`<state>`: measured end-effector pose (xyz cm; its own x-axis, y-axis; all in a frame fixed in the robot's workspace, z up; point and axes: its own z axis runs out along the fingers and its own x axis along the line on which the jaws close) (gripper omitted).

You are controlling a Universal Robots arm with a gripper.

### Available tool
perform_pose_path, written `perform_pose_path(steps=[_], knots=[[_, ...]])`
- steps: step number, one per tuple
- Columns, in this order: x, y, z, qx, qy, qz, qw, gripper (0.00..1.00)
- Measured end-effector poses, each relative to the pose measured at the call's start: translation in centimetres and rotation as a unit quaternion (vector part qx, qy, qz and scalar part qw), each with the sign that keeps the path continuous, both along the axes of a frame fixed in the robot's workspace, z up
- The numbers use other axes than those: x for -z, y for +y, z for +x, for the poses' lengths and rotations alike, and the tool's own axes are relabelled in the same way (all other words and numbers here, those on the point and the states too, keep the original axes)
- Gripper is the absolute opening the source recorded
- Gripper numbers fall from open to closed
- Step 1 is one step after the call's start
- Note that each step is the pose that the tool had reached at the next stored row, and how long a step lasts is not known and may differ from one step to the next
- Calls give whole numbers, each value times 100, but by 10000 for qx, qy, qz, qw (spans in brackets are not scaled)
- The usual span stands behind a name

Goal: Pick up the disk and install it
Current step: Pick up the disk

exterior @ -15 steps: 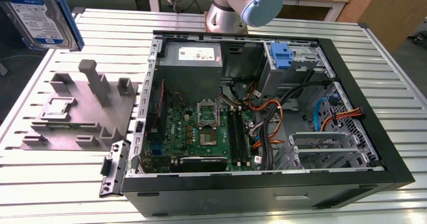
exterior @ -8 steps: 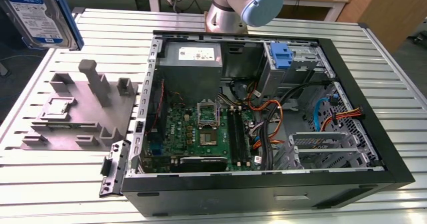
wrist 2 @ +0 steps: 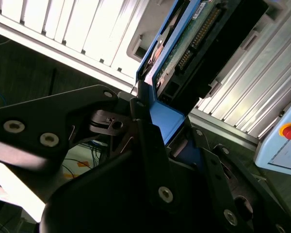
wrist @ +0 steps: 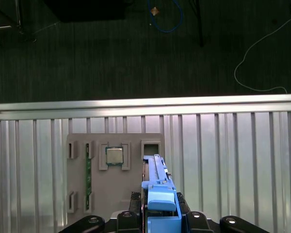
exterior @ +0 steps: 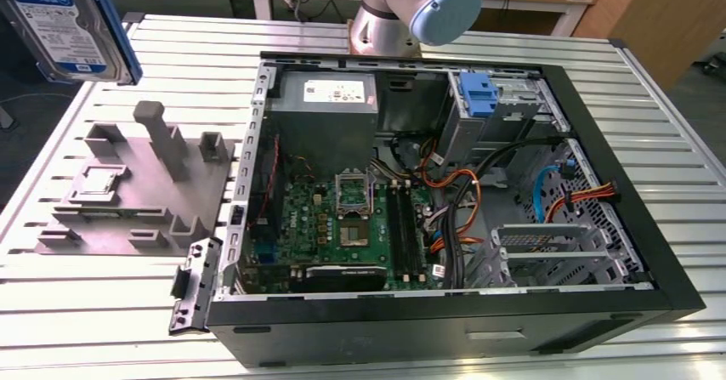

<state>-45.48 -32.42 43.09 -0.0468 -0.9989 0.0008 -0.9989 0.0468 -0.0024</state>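
Observation:
The disk (exterior: 63,23) hangs in the air at the exterior view's far upper left, label side showing, blue rail along its edge, well above the slatted table. In the first wrist view the disk (wrist: 155,187) stands edge-on, its blue rail clamped between my gripper's (wrist: 157,218) black fingers (wrist: 128,219). The second wrist view shows the disk's (wrist 2: 194,43) circuit-board side and connector, with the gripper (wrist 2: 172,141) shut on the blue rail. Directly under the disk lies the grey fixture plate (wrist: 116,194).
An open computer case (exterior: 669,261) lies on the table, with a motherboard (exterior: 340,227), a power-supply box (exterior: 329,91) and a drive bay holding a blue bracket (exterior: 482,95). The grey fixture (exterior: 136,184) sits to its left, carrying a processor chip (wrist: 114,156). A box with a red button (wrist 2: 288,132) stands nearby.

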Motion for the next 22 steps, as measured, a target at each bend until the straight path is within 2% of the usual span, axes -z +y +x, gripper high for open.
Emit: perform_pose_path(steps=[7,15,22], knots=[[-86,0,0,0,-1,2,10000,37],[-105,0,0,-112,1,4,9999,37],[-184,0,0,-122,-1,10,9999,37]])
